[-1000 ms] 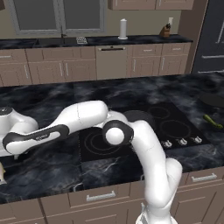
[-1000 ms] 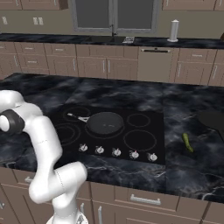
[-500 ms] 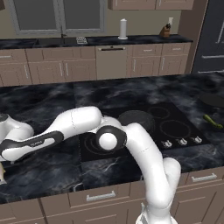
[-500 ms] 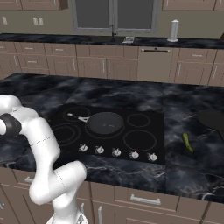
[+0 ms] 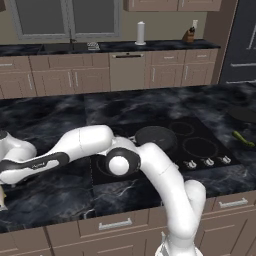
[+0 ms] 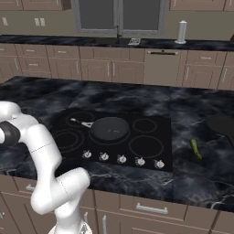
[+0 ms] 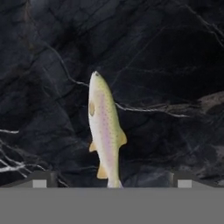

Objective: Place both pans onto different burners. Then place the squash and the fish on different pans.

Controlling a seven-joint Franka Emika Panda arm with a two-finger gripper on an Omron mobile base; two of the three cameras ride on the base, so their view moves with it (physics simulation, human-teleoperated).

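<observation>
The fish (image 7: 104, 127), pale tan with a yellowish back, lies on the dark marble counter, its tail reaching down between my fingertips (image 7: 41, 180). My gripper (image 7: 111, 181) hovers over it, open and holding nothing. In the left base view my arm stretches to the far left edge, where a sliver of the fish (image 5: 2, 198) shows. One pan (image 6: 109, 128) sits on a middle burner of the cooktop (image 6: 151, 153), handle pointing left. The other pan (image 6: 222, 124) rests on the counter at the right. The green squash (image 6: 196, 148) lies just in front of that pan.
A row of silver knobs (image 6: 121, 158) lines the cooktop's front edge. Several burner rings (image 6: 145, 146) around the pan are bare. Back counter with a white canister (image 6: 182, 32) and a sink under the window stands far behind. The island's front edge runs close below my arm.
My arm has swung further left and lowered toward the counter at the far left. The pans and squash have not moved.
</observation>
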